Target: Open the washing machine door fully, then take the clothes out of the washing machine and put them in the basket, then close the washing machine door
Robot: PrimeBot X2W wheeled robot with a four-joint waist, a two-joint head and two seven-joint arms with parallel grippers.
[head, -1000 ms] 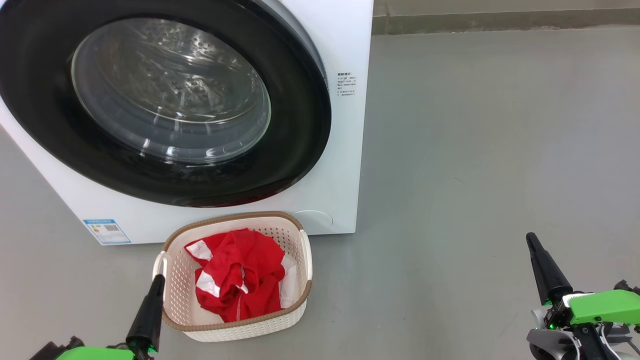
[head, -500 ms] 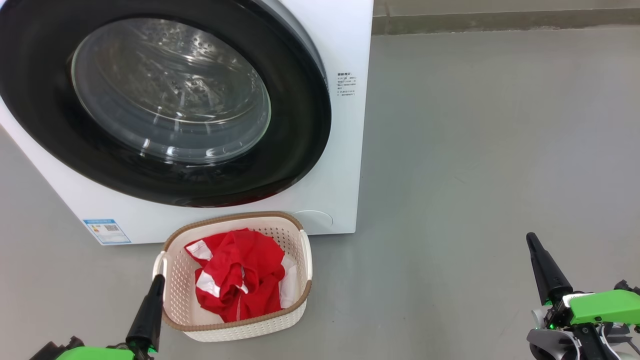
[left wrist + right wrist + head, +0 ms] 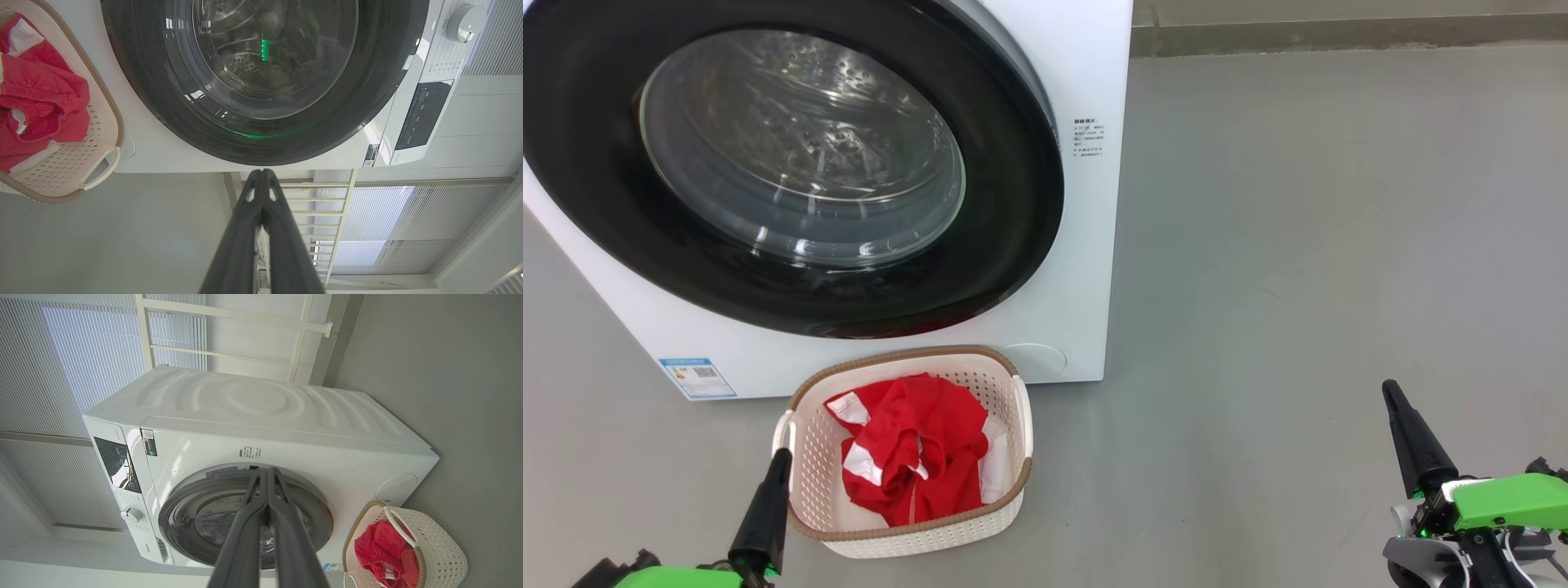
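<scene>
Firstly, markings. The washing machine [image 3: 1086, 269] carries a small blue label sticker [image 3: 698, 377] at the lower left of its front and a block of fine dark print [image 3: 1089, 136] just right of the door; neither can be read. The right wrist view shows a further small dark sticker [image 3: 148, 442] beside the black display panel [image 3: 114, 461], also illegible.

The washing machine door [image 3: 1005, 245], a wide glossy black rim around a bulging clear window, sits shut against the white front. The clothes [image 3: 915, 457], bright red with white panels, lie crumpled inside the basket [image 3: 915, 539]. This is a cream perforated tub with a brown rim, standing on the grey floor [image 3: 1298, 245] just before the machine, below the door.

The left gripper [image 3: 783, 453] is at the lower left, fingers pressed together and empty, its tip at the basket's left handle; contact cannot be told. The right gripper [image 3: 1388, 385] is at the lower right, well apart from the basket, closed on nothing and pointing up and slightly left.
</scene>
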